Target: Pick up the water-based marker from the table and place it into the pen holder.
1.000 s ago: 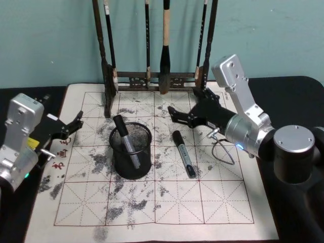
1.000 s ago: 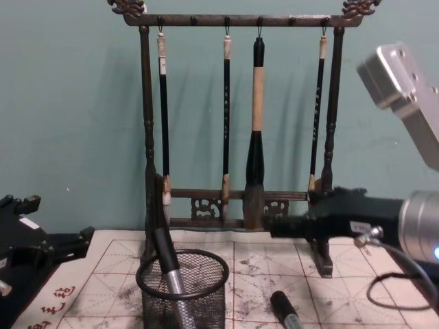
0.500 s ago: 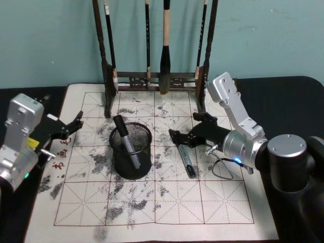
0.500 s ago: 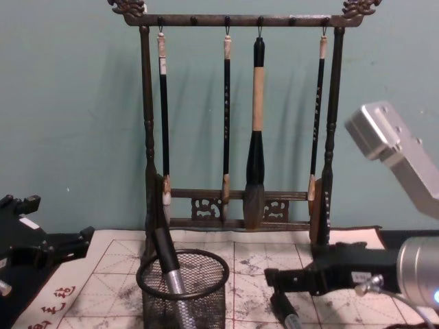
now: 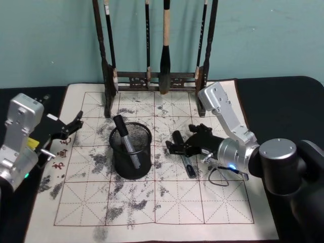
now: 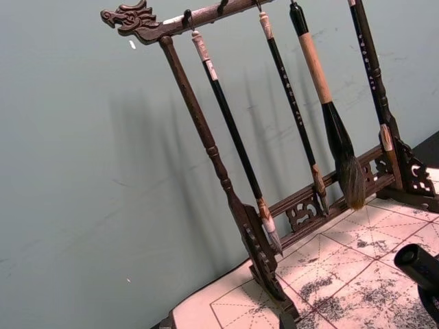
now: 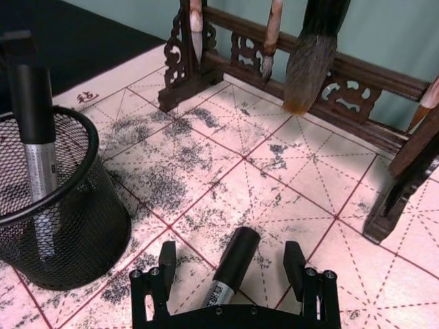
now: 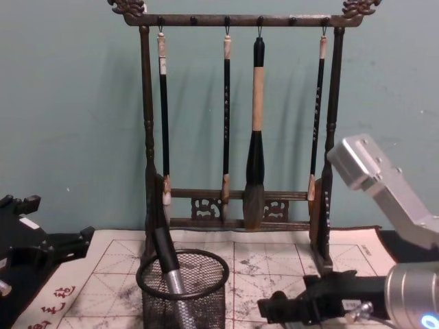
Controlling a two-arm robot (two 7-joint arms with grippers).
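- My right pincer [image 5: 173, 143] is low over the mat [image 5: 152, 202], jaws wide, astride the water-based marker [image 7: 232, 271] lying flat just right of the pen holder [image 5: 126, 167].
- I'd sink lower, centre the barrel, then close squarely.
- A second marker [image 5: 123, 137] leans inside the holder and the brush rack [image 8: 240, 200] stands behind, so I'd lift well clear of the rim.
- Left pincer [image 5: 68, 126] sits parked at the mat's left edge.

There are two markers [image 5: 124, 136] [image 5: 189, 166], one mesh holder [image 5: 136, 163], one wooden rack [image 5: 152, 79], four hanging brushes [image 5: 165, 50] and one ink-stained mat [image 5: 152, 202].
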